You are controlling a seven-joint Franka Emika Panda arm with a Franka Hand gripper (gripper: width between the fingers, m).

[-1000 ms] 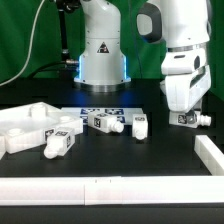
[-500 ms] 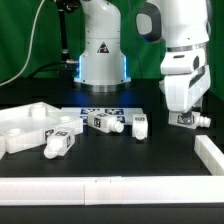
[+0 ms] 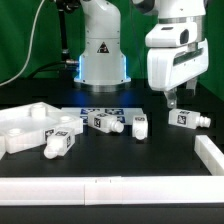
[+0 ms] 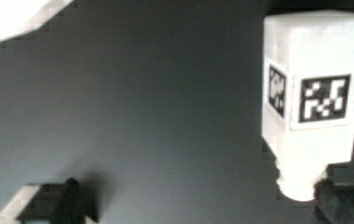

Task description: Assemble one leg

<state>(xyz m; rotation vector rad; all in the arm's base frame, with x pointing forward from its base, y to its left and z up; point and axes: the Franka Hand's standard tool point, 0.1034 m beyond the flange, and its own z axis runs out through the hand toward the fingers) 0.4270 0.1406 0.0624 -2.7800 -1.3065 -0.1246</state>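
Note:
A leg, a stubby white peg with a square tag, lies on its side on the black table at the exterior view's right. My gripper hangs just above it and slightly toward the exterior view's left, open and empty. In the wrist view the leg lies lengthwise with its narrow round end beside one dark fingertip. The other fingertip is far off, and nothing lies between them around the gripper. Three more legs lie across the middle of the table.
The large flat white panel lies at the exterior view's left. The marker board lies behind the middle legs. White rails border the front and right edges. The robot base stands at the back.
My gripper has risen off the right-hand leg and shifted a little toward the exterior view's left. The leg now lies uncovered on the table. The other parts have not moved.

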